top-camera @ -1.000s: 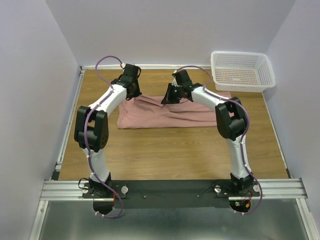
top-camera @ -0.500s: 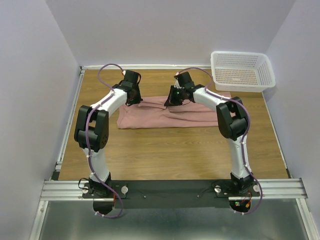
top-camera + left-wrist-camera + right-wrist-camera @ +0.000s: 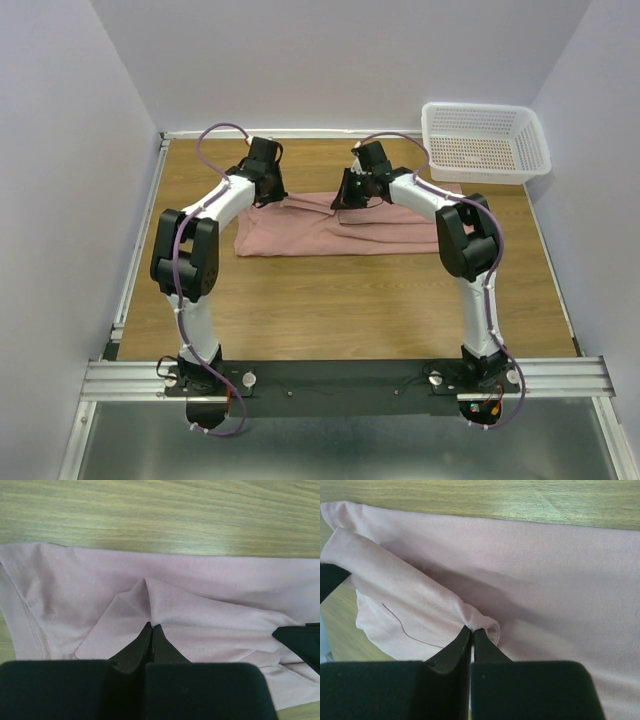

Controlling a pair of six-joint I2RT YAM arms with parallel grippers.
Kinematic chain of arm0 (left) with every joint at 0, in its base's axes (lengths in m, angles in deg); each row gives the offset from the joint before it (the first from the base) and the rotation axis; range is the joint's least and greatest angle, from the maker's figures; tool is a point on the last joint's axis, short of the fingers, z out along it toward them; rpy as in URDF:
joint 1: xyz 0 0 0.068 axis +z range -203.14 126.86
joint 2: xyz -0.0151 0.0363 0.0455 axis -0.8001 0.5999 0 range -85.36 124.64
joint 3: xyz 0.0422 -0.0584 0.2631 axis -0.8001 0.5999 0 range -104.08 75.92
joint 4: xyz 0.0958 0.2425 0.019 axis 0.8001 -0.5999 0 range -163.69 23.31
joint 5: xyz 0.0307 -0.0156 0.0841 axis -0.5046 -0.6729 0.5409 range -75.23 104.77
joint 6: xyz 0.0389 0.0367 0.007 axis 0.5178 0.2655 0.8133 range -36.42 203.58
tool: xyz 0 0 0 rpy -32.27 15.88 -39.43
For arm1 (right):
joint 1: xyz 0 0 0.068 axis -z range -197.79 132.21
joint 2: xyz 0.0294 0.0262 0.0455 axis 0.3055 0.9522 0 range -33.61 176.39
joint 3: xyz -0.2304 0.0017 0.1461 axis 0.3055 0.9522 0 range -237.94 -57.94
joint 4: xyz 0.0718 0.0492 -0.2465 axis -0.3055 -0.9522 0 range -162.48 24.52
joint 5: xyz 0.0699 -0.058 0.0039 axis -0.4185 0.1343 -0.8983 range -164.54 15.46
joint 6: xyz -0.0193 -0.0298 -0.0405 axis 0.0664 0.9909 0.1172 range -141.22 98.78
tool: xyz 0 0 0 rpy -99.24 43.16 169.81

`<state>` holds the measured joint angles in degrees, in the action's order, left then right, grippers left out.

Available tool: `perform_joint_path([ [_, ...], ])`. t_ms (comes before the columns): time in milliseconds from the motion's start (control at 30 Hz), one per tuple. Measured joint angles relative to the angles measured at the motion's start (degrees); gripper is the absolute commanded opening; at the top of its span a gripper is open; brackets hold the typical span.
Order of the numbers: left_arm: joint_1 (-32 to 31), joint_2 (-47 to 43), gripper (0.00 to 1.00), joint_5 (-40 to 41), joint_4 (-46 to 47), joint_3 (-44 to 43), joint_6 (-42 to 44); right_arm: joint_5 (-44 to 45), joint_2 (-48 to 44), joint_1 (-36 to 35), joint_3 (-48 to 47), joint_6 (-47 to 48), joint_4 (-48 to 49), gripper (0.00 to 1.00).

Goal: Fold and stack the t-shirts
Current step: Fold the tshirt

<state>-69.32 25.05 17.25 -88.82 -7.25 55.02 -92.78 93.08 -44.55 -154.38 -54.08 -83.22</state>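
The left end effector (image 3: 151, 626) is seen clamped shut on the t-shirt (image 3: 330, 232), w/ a raised ridge of pink cloth pinched at the tips and the jaws pressed together. The right end effector (image 3: 471, 629) is likewise closed down narrow on the same t-shirt, w/ a rolled fold of fabric gripped at its tips and curled over just ahead of them. Both grips are placed along the t-shirt's far edge: the left one toward the far-left part, the right one approx. at the middle, the two set apart. In each wrist view the other end effector is caught as a dark shape at the side of the frame.

The t-shirt is laid out as a wide pink band across the far half of the table (image 3: 350, 300), mostly flat, w/ creases drawn up toward the two pinch points. A stitched hem is visible on the left in the left wrist view. The t-shirt's right end is partly hidden by the right arm and lies near a white mesh basket (image 3: 485, 172), which is set in the far right corner of the table.
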Motion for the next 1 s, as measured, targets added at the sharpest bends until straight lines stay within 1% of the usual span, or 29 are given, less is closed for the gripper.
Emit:
perform_joint_path([
  [167,0.0,-0.1,0.00,0.1,-0.2,0.9,-1.2,-0.1,0.0,0.0,0.0,0.3,0.0,0.10],
  [433,0.0,-1.3,0.00,-0.5,-0.4,6.1,-3.6,-1.2,-0.3,0.0,0.6,1.5,-0.3,0.11],
  [867,0.0,-1.7,0.00,-1.4,-1.2,6.5,-4.6,-2.6,-0.5,0.0,1.1,2.6,-1.9,0.12],
  [1000,0.0,-1.9,0.01,-1.7,-1.8,6.9,-5.0,-2.6,-0.8,0.0,1.1,3.0,-2.6,0.17],
])
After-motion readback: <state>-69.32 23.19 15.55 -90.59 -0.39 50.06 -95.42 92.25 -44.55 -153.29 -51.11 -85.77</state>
